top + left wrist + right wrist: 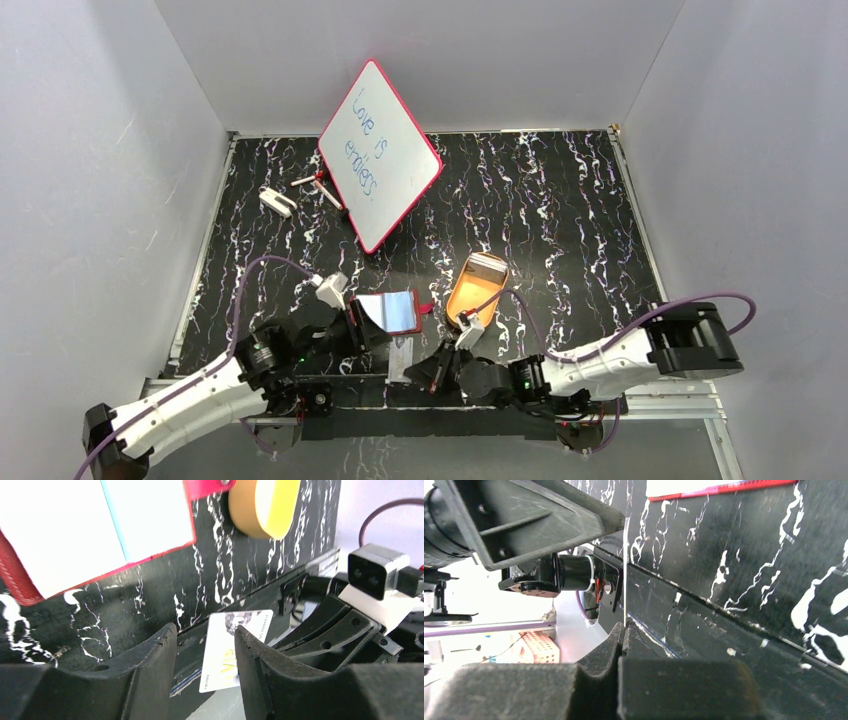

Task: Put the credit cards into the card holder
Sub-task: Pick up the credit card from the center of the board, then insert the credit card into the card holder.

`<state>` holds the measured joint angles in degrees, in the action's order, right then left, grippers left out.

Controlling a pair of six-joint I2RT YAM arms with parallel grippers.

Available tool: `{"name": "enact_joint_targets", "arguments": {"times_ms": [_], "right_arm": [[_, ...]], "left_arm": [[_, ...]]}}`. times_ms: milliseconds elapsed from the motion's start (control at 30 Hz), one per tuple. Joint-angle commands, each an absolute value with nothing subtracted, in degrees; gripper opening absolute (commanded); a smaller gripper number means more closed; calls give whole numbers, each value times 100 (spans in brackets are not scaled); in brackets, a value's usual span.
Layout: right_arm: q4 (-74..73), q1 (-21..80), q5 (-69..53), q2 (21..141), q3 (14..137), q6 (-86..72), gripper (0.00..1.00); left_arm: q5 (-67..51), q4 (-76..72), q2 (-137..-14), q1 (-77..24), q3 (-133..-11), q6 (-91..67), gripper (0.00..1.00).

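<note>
Well, grey walls (100,150) enclose black veined tabletop (560,200) bearing the card holder (390,312).

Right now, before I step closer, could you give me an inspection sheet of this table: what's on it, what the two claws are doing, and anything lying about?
Surface: black table with white veining.
Job's things: the red wallet lies open, shiny sleeves up; one pale card is at the near edge; more cards stand in the orange tray.
Clutter: a red-framed whiteboard stands tilted at the back; small white bits lie beside it; an orange oval tray sits right of the wallet.
Grippers: right gripper shut on the card's edge; left gripper open, holding nothing.
Cables: purple cables loop from each arm.
Surroundings: pale grey walls on three sides.
</note>
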<state>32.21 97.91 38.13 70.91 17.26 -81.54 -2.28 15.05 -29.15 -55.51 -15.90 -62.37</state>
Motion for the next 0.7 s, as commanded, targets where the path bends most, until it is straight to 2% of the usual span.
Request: {"name": "enact_joint_targets", "arguments": {"times_ms": [0,167,333,433,533,667], "right_arm": [[2176,9363,3634,6556,2035,-7284,0],[1805,8205,2532,6003,2245,-6323,0],[1690,6860,1045,6199,2592,-5613,0],[1758,6342,387,6571,2877,-5346,0],[2012,6050,-235,6949,3031,-5256,0],[2434,5868,-806,7370,3189,-5219,0]], "left_arm": [[915,2596,-2654,-5563,-1961,-6132,47],[1705,2993,-2947,-5563,-2427,-6276,59],[2515,2988,-3449,-5551,-2718,-6236,71],[2491,2680,-3815,-5398,-2692,-6157,69],[1982,2297,-4175,-4872,-2637,-6072,64],[881,1819,-4421,-3791,-2511,-5832,48]]}}
